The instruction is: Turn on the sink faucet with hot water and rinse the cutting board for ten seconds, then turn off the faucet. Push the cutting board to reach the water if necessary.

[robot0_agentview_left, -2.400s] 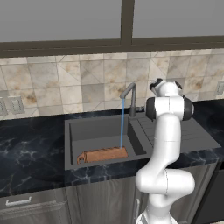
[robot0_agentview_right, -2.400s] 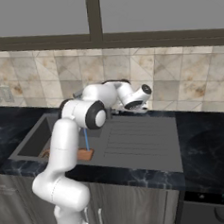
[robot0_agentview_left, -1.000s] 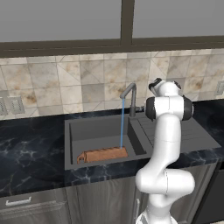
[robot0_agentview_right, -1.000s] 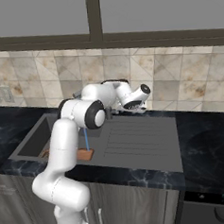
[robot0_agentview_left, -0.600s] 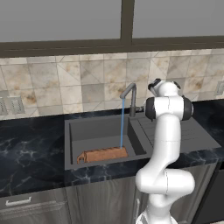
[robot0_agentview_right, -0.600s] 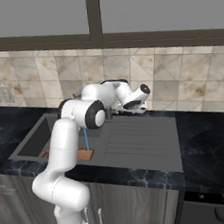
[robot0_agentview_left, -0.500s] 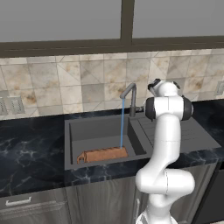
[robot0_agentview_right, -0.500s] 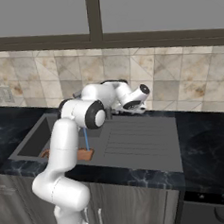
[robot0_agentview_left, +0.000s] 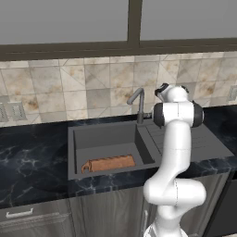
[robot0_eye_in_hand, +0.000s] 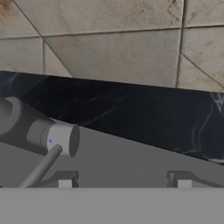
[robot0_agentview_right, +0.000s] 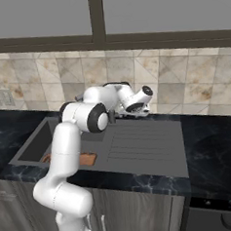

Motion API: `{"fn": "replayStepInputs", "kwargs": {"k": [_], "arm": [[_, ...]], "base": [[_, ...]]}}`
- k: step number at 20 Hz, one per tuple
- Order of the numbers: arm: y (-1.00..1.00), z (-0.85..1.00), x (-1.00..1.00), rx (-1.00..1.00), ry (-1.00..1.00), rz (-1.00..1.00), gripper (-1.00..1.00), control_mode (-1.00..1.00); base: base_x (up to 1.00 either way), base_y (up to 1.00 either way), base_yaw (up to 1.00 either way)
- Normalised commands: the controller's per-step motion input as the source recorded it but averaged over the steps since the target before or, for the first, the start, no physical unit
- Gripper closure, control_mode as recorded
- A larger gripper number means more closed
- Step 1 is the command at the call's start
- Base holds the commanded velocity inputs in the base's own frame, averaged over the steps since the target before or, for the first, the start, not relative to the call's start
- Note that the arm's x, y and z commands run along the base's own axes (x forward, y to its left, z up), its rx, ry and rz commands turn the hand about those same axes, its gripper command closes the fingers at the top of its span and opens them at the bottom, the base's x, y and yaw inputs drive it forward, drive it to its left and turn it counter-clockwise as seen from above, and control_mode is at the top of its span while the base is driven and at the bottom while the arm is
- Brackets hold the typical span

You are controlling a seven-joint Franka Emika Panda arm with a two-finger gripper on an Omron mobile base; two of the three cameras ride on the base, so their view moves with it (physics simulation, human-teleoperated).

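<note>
Beside sink faucet [robot0_agentview_left: 138,102] lever: end effector [robot0_eye_in_hand: 124,183] wide apart, empty; cutting board [robot0_agentview_left: 109,164] in sink [robot0_agentview_left: 73,152].

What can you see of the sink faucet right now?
The sink faucet is a slim dark grey metal gooseneck, standing upright at the back edge of the sink, its bent spout reaching out over the basin. No stream leaves the spout. The hand view shows its base with a short cylindrical side knob and a thin lever rod. The gripper sits close beside the lever; contact is unclear.
</note>
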Motion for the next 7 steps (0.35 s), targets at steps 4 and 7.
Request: {"fn": "replayStepInputs", "kwargs": {"k": [4,7], "arm": [[0.57,-0.28,0.00,-0.05,0.00,0.00,-1.00,-1.00],[0.59,-0.27,0.00,-0.05,0.00,0.00,-1.00,-1.00]], "base": [[0.00,0.00,0.00],[0.00,0.00,0.00]]}}
